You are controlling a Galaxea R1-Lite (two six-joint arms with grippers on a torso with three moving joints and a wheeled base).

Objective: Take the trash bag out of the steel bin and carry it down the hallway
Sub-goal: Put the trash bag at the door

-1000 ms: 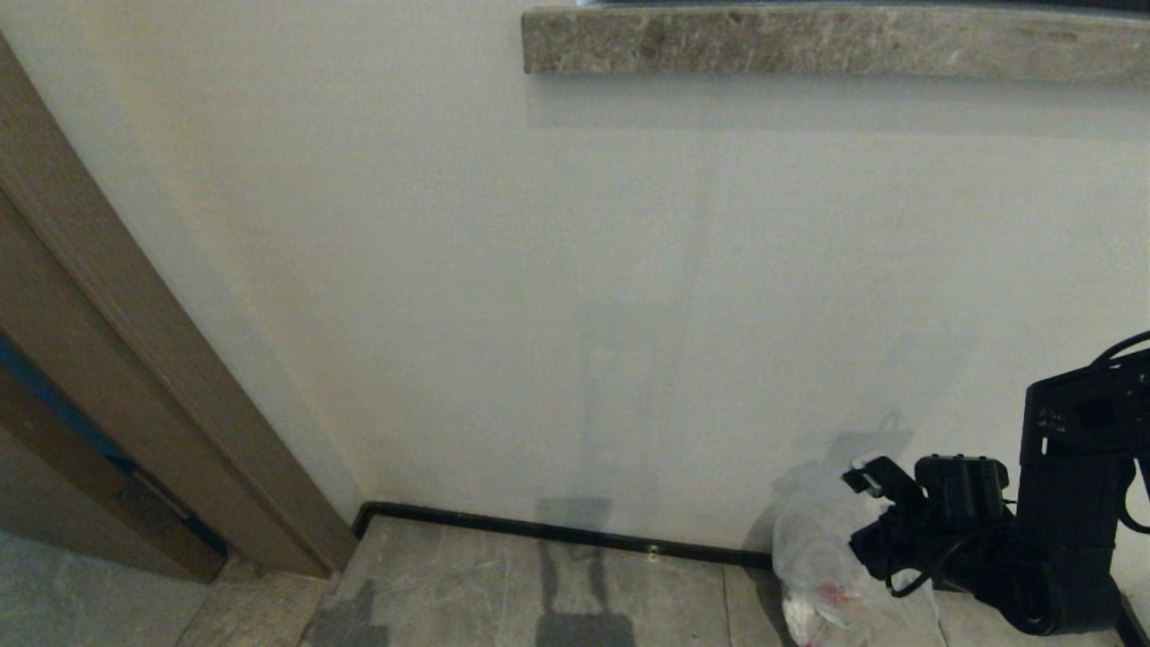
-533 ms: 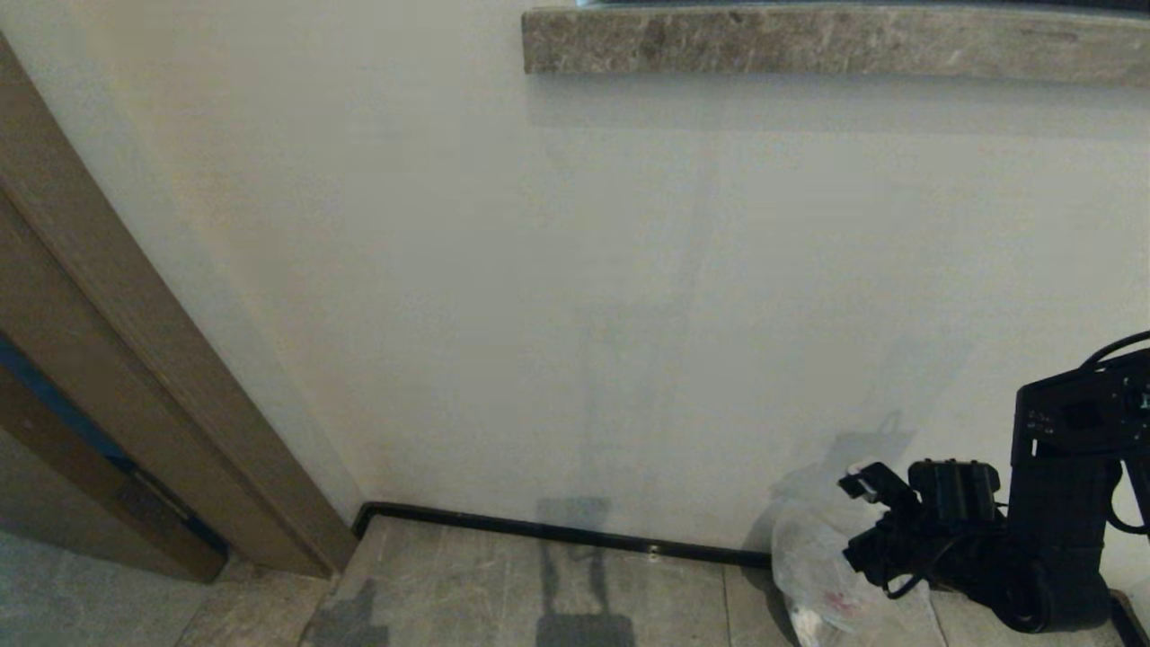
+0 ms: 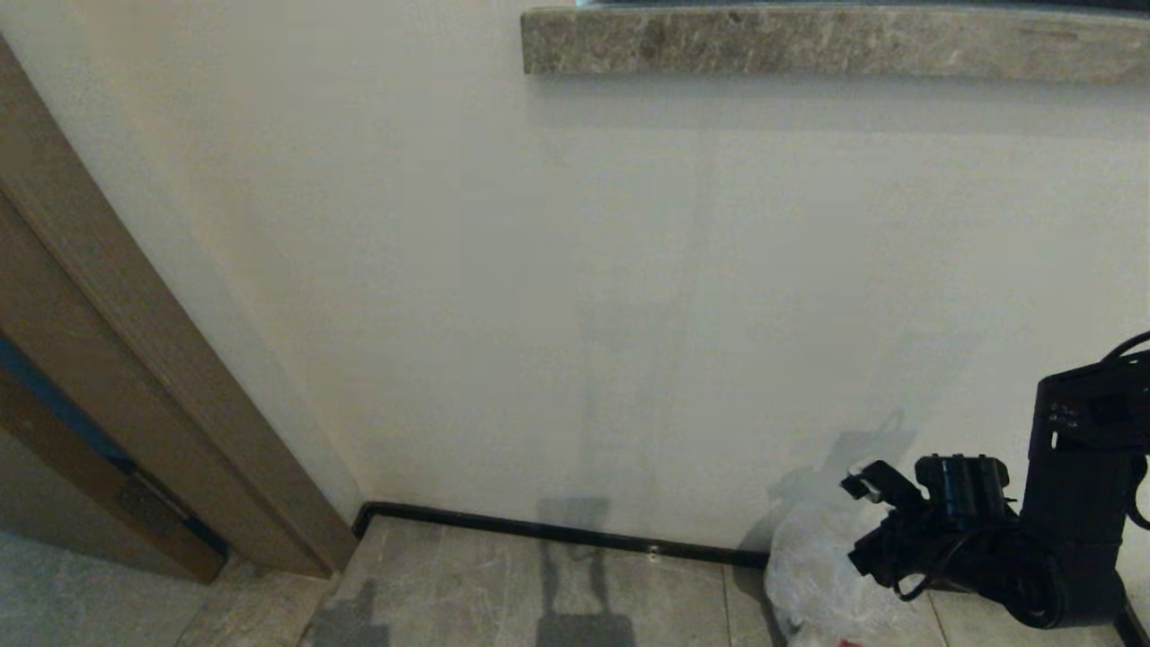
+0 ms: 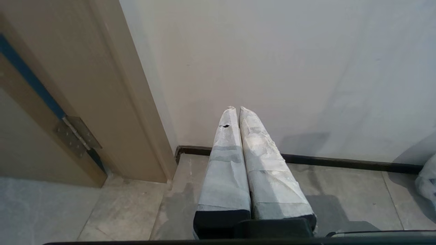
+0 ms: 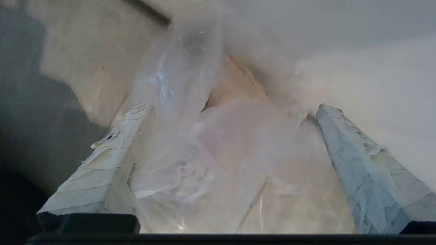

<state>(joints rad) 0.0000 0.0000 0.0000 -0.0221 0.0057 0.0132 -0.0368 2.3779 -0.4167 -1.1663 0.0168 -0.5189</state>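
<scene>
Looking down my right wrist camera, I see the right tool (image 5: 231, 136) spread wide, its two paper-wrapped fingers (image 5: 102, 170) standing well apart with the trash bag (image 5: 211, 149) lying loose between them, gripped by neither. From the head camera that right tool (image 3: 867, 521) sits low at the right, just over the floor (image 3: 539, 593), and the crinkled whitish bag (image 3: 822, 575) slumps on the tiles right under and in front of it, a bit of red showing at its bottom edge. Beyond the bag, a black baseboard (image 3: 557, 532) runs along the foot of the pale wall (image 3: 575, 314). High above the right tool, a stone ledge (image 3: 827, 40) juts from that wall. My left tool (image 4: 236, 117) is clenched, its wrapped fingers pressed together and holding nothing; past its tips is the same wall, and off to its side a brown wooden door frame (image 4: 112, 92) with a metal hinge (image 4: 76, 136). I see the bag's edge (image 4: 427, 180) far off on the opposite side
</scene>
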